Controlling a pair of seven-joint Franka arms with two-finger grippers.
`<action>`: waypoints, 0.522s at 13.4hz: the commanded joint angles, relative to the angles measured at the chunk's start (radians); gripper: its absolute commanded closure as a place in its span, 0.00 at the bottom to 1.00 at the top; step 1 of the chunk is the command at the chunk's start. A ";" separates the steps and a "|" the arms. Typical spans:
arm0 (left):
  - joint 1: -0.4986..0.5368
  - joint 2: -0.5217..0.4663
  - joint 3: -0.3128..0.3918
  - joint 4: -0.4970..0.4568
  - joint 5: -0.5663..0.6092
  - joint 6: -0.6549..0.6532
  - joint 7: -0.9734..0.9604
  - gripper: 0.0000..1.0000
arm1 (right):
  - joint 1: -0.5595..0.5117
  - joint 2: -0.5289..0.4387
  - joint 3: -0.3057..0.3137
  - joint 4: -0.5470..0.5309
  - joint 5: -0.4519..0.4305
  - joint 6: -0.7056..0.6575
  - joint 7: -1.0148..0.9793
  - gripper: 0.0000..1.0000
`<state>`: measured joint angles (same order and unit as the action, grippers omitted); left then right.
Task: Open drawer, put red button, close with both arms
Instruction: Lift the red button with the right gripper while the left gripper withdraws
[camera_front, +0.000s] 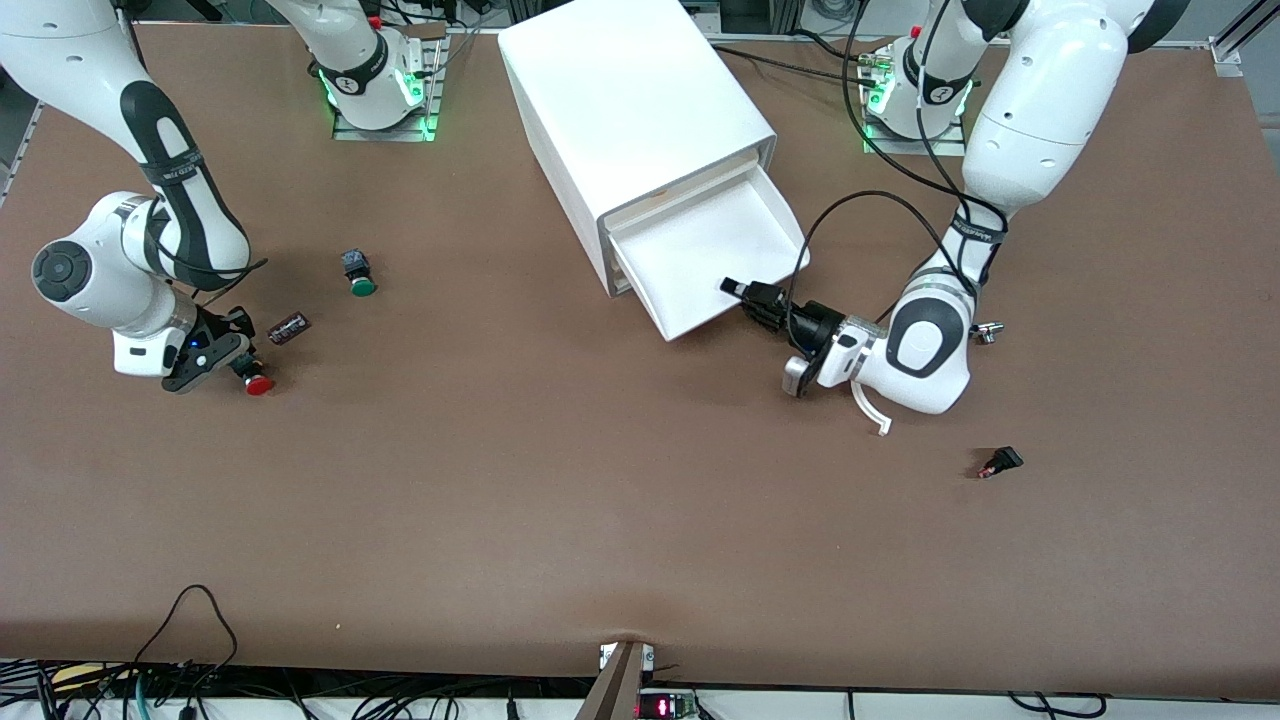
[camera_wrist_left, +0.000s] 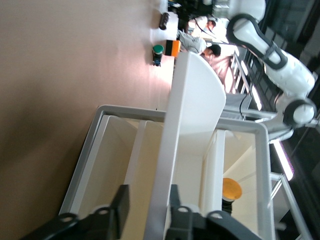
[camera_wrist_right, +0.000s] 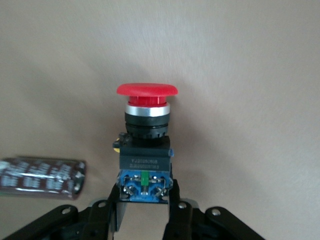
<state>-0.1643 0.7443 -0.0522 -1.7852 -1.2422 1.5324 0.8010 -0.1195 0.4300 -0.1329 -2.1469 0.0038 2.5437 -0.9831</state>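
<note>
The drawer (camera_front: 700, 250) stands pulled out of the white cabinet (camera_front: 620, 90), with nothing in its tray. My left gripper (camera_front: 735, 288) is at the drawer's front edge. In the left wrist view its jaws (camera_wrist_left: 146, 192) straddle the cream drawer front (camera_wrist_left: 192, 100), open, with a gap on one side. The red button (camera_front: 259, 385) is held just above the table toward the right arm's end. My right gripper (camera_front: 243, 368) is shut on the button's blue base, its red cap (camera_wrist_right: 146, 90) pointing away from the right gripper (camera_wrist_right: 145, 192).
A green-capped button (camera_front: 360, 285) and a dark cylinder (camera_front: 288, 327) lie on the table beside the red button. A small black part (camera_front: 1000, 463) lies toward the left arm's end. An orange cube (camera_wrist_left: 173, 47) shows in the left wrist view.
</note>
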 joint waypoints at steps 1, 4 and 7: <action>0.043 -0.037 0.009 0.006 0.010 -0.054 -0.177 0.00 | -0.011 -0.048 0.035 0.079 0.039 -0.153 -0.014 1.00; 0.075 -0.123 0.011 0.042 0.154 -0.048 -0.402 0.00 | -0.008 -0.050 0.082 0.240 0.067 -0.359 0.032 1.00; 0.100 -0.160 0.031 0.183 0.422 -0.043 -0.479 0.00 | 0.035 -0.047 0.150 0.407 0.065 -0.548 0.218 1.00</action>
<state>-0.0789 0.6142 -0.0294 -1.6726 -0.9440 1.4952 0.3851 -0.1118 0.3723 -0.0165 -1.8402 0.0578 2.1004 -0.8703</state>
